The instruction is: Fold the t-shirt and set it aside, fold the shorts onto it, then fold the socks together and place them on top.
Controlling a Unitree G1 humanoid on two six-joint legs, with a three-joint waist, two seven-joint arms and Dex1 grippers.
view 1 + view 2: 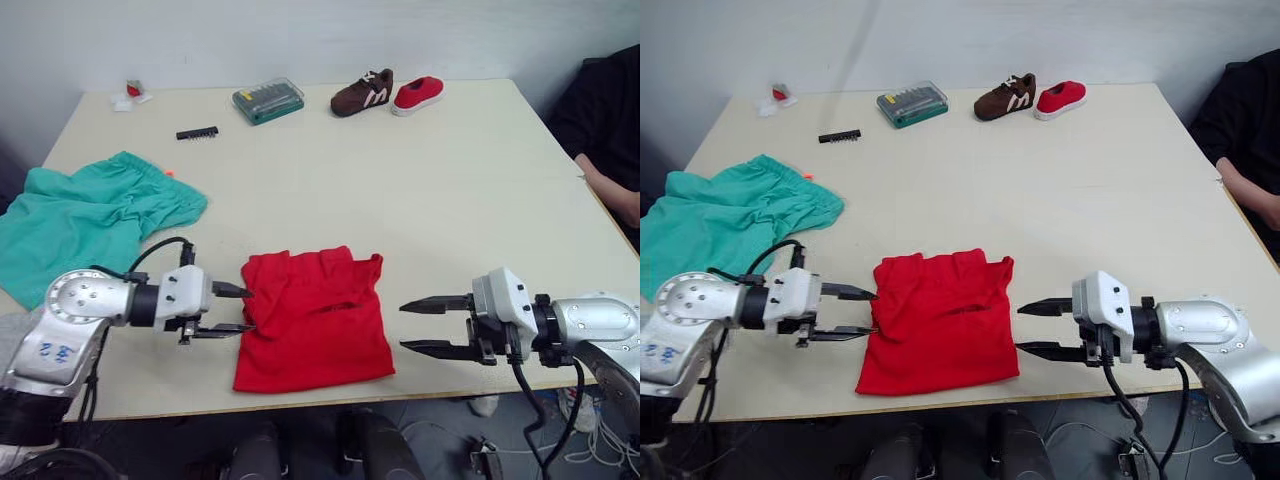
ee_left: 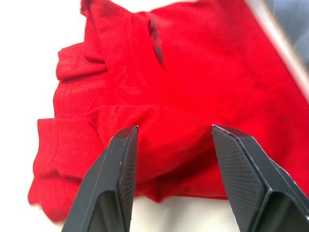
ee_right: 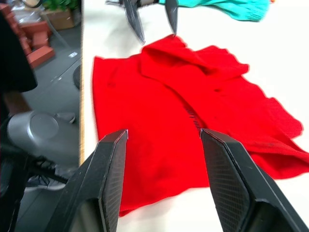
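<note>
The red t-shirt (image 1: 315,320) lies folded into a rough square near the table's front edge. My left gripper (image 1: 238,309) is open at the shirt's left edge, its fingertips astride a raised fold of red cloth (image 2: 164,130). My right gripper (image 1: 418,327) is open a little to the right of the shirt, not touching it. The teal-green shorts (image 1: 85,218) lie spread out at the table's left side, with an orange drawstring tip (image 1: 168,173) showing. The socks are mostly out of view.
At the back of the table (image 1: 450,190) are a brown shoe (image 1: 362,92), a red shoe (image 1: 418,93), a green bit case (image 1: 268,100), a black bit strip (image 1: 197,132) and a small red-and-white item (image 1: 131,93). A person's arm (image 1: 612,190) rests at the right edge.
</note>
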